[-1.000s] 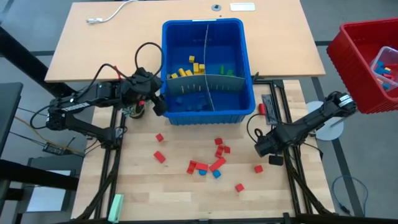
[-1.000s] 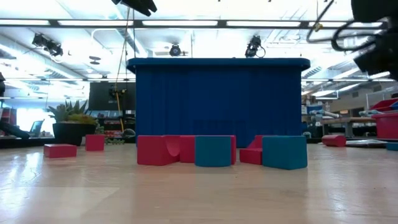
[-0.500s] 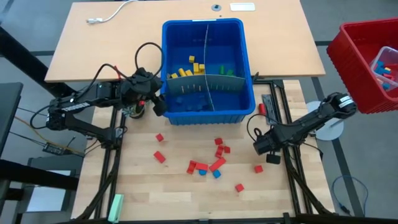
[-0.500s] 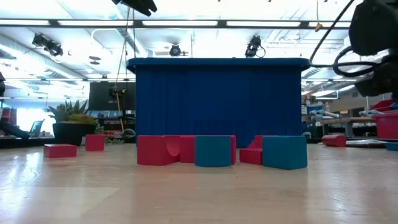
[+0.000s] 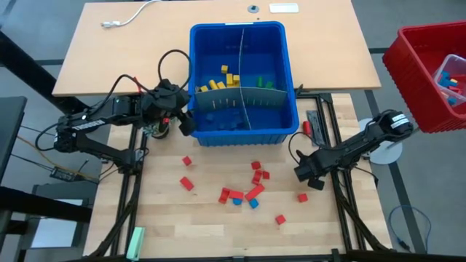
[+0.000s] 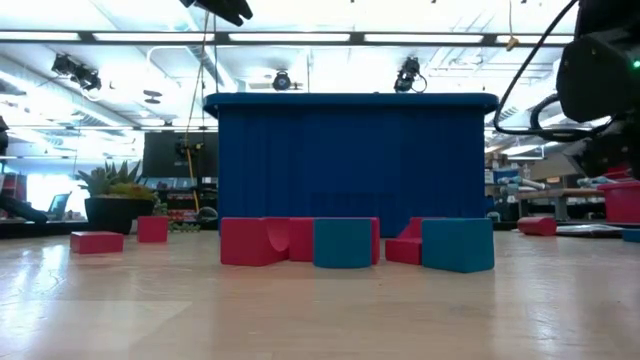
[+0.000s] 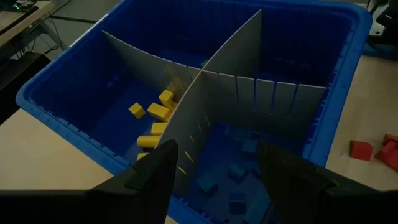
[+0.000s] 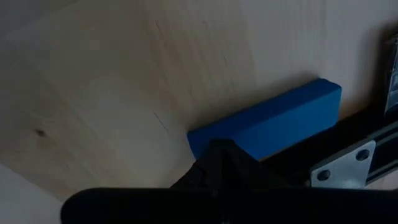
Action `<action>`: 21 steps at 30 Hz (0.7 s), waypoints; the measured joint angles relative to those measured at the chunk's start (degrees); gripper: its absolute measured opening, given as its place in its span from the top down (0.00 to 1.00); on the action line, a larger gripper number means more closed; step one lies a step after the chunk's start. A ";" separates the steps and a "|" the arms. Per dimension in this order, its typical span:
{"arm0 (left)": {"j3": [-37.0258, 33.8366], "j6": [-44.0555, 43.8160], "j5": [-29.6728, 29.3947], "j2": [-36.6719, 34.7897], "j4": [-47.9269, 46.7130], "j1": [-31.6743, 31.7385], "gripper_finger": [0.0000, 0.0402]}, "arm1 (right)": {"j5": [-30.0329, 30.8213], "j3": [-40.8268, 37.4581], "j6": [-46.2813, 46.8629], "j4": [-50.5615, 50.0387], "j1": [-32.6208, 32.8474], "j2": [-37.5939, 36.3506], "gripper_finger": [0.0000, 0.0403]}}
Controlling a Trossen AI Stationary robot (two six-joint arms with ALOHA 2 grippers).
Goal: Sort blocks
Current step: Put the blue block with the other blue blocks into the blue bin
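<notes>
The blue bin (image 5: 244, 80) stands at the table's far middle, split by grey dividers. It holds yellow blocks (image 5: 222, 78), green blocks (image 5: 263, 84) and blue blocks (image 7: 239, 171). Red and blue blocks (image 5: 244, 191) lie loose on the wood in front of it; in the low view they show as a row (image 6: 343, 243). My left gripper (image 7: 214, 186) hangs open over the bin's near left rim. My right gripper (image 5: 304, 175) points down at the table's right, shut, its tips right beside a blue block (image 8: 267, 127) that lies flat on the wood. My right gripper's shut fingertips (image 8: 217, 155) stand at the blue block's long side (image 8: 230, 140), coming from above. The fingers themselves hide the meeting place, so I cannot tell whether they touch it. The block lies flat on the table.
A red crate (image 5: 429, 65) with more blocks stands off the table's right. Black frame rails (image 5: 324, 131) run along both sides of the wood. A pale green bar (image 5: 135, 242) lies at the near left, and a white cable (image 5: 131, 16) at the far left.
My right gripper has sunk toward the table and drifted a little toward the left edge. The loose blocks and the left arm have kept still.
</notes>
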 joint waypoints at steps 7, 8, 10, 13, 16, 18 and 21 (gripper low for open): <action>0.00 0.05 0.00 0.00 0.02 0.00 0.42 | -1.39 2.51 -4.25 3.67 1.58 -3.07 1.00; 0.00 0.05 0.00 0.00 0.02 0.00 0.42 | -2.09 2.71 -4.91 4.30 1.89 -3.69 1.00; 0.00 0.05 0.00 0.00 0.04 0.00 0.42 | -3.72 3.09 -6.08 7.41 2.60 -4.61 1.00; 0.00 -0.04 0.00 0.00 0.04 0.00 0.42 | -5.81 3.87 -6.58 14.58 3.91 -5.52 1.00; 0.00 -0.08 0.00 0.00 0.02 0.00 0.42 | -6.03 4.82 -6.53 17.63 4.81 -5.52 1.00; 0.00 -0.09 0.00 0.00 0.04 0.00 0.42 | -4.66 6.17 -4.90 16.15 4.96 -5.52 1.00; 0.00 -0.08 0.00 0.00 0.04 0.00 0.42 | 0.92 7.78 1.89 7.17 3.84 -5.82 1.00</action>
